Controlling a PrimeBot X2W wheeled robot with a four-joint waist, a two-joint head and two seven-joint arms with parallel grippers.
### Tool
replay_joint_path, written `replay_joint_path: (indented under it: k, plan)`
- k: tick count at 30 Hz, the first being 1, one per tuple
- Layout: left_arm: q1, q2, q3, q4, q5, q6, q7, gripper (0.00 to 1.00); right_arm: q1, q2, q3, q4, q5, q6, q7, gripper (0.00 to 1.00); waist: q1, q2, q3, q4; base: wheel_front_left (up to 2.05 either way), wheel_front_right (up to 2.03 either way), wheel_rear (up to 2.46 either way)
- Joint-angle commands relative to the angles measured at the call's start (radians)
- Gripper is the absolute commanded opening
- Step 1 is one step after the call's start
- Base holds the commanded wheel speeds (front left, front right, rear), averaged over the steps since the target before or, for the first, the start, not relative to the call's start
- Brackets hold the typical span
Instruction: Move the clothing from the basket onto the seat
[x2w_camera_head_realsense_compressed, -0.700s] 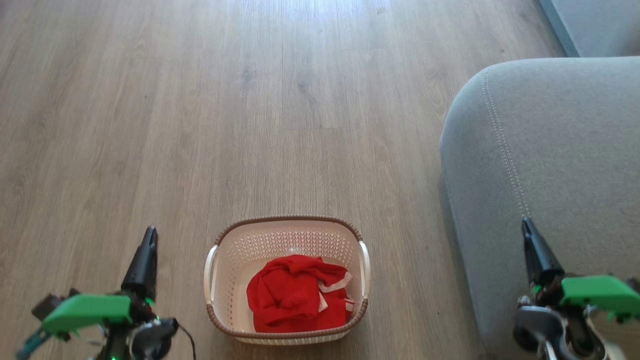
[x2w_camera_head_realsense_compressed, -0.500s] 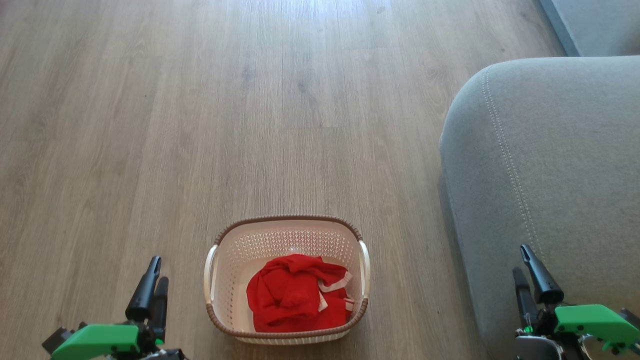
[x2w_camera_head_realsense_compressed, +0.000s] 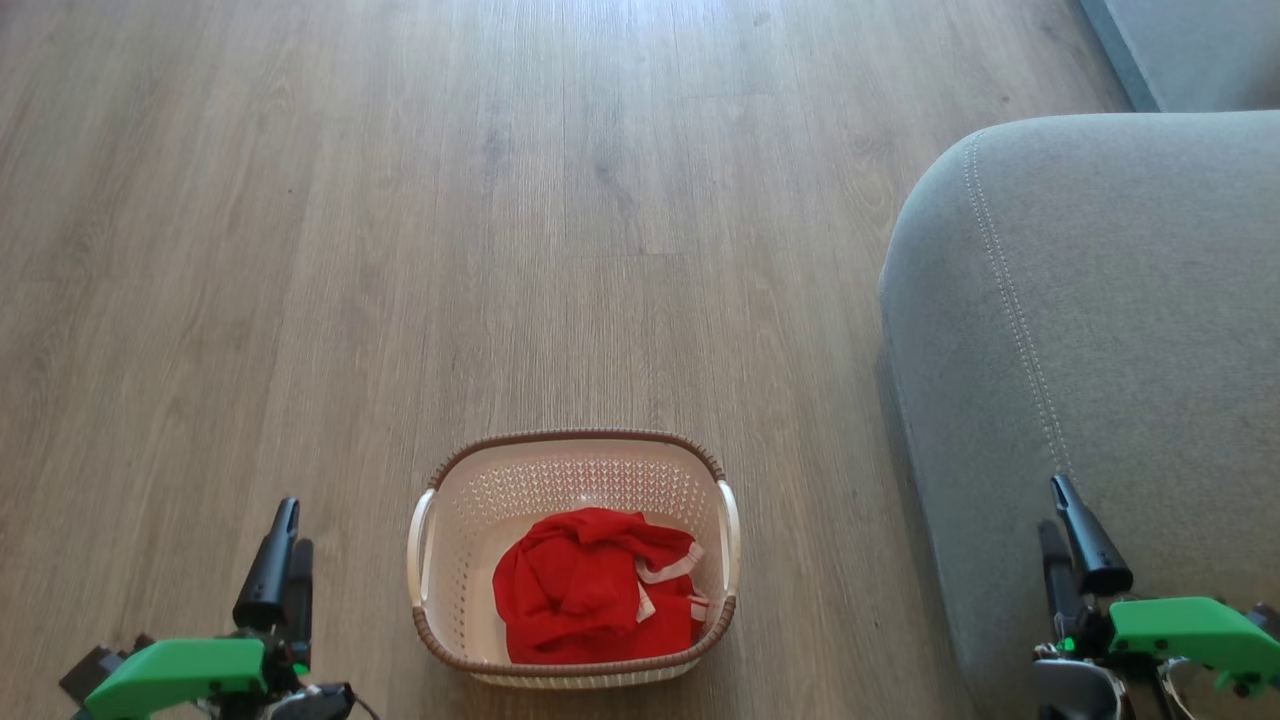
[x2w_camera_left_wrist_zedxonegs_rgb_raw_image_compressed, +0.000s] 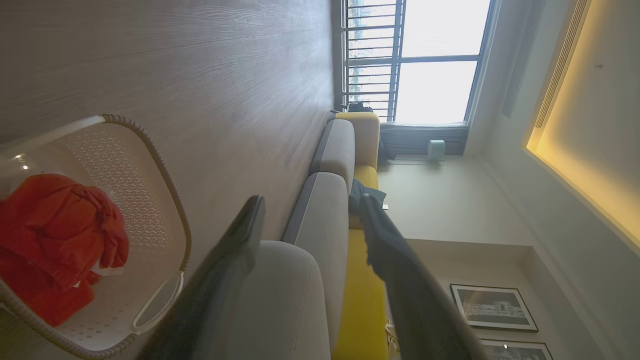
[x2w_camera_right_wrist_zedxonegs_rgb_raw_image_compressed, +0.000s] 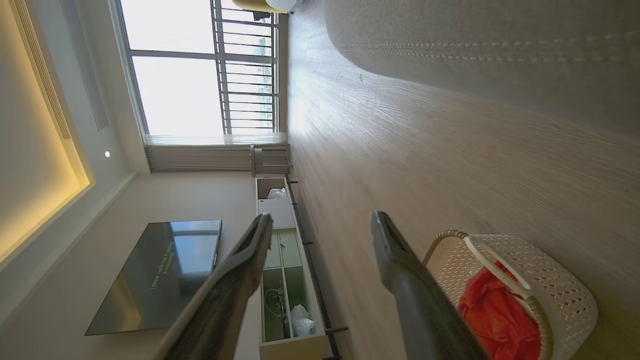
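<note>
Located the clothing (x2w_camera_head_realsense_compressed: 590, 585) bunched inside the basket (x2w_camera_head_realsense_compressed: 575, 437), toward its 5 o'clock corner, with the basket standing on the floor (x2w_camera_head_realsense_compressed: 500, 200) at 6 o'clock of the head view. Noted the seat (x2w_camera_head_realsense_compressed: 1100, 300) at 3 o'clock of the basket, near but apart, with no garment on its visible part. Found the left end effector (x2w_camera_head_realsense_compressed: 295, 523) at 8 o'clock of the basket and the right end effector (x2w_camera_head_realsense_compressed: 1052, 503) at 4 o'clock, over the seat edge, both with fingers spread apart and holding nothing. Judged the step in hand as the reach for a first garment. Recommended a descent from above onto the highest fold, clear of the basket walls, then a pinch deep enough to avoid catching loose trim alone.
</note>
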Motion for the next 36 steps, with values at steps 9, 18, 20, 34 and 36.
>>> replay_joint_path:
  k: [9,18,20,34,36]
  plan:
    - [-0.069,0.006,0.045,-0.065,0.08,-0.003,-0.031,1.0,-0.073,-0.004,-0.022,-0.065,-0.093,0.0,-0.031,1.0,0.0,0.0,-0.001,-0.001,0.0,0.0,0.0]
    - [-0.085,0.007,0.058,-0.119,0.188,-0.004,-0.057,1.0,-0.098,-0.005,-0.029,-0.135,-0.257,0.0,-0.058,1.0,0.0,0.0,0.004,0.004,0.0,0.0,0.0]
    - [-0.091,0.007,0.065,-0.13,0.214,-0.004,-0.063,1.0,-0.102,-0.005,-0.024,-0.155,-0.304,0.0,-0.064,1.0,0.0,0.0,0.005,0.006,0.0,0.0,0.0]
    - [-0.111,0.009,0.068,-0.263,0.423,0.03,-0.104,1.0,-0.118,-0.014,0.017,-0.252,-0.625,0.0,-0.105,1.0,0.0,0.0,0.006,0.021,0.0,0.0,0.0]
    - [-0.112,0.009,0.06,-0.288,0.453,0.044,-0.11,1.0,-0.122,-0.019,0.027,-0.265,-0.674,0.0,-0.111,1.0,0.0,0.0,0.007,0.023,0.0,0.0,0.0]
